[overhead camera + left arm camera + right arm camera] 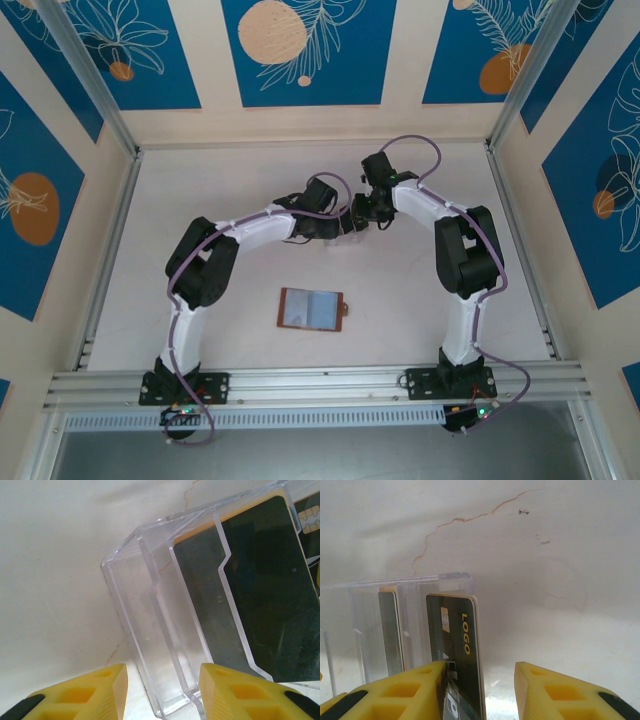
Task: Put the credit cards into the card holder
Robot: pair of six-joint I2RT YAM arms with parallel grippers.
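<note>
The card holder (311,308) lies open on the table in front of the arms, pale pockets up, snap tab at its right. Both grippers meet farther back at a clear plastic stand (338,238). In the left wrist view, dark credit cards (270,590) stand in the stand's (145,595) slots, a yellow edge behind them. My left gripper (162,692) is open, its fingers straddling the stand's empty end. My right gripper (480,680) is open around an upright dark card marked LOGO (462,640); the card rests against the left finger, and a wide gap separates it from the right one.
Another card (387,630) stands inside the clear stand (410,610) to the left of the LOGO card. Aluminium rails and patterned walls border the table. The left gripper (325,215) and right gripper (362,212) crowd close together at the stand.
</note>
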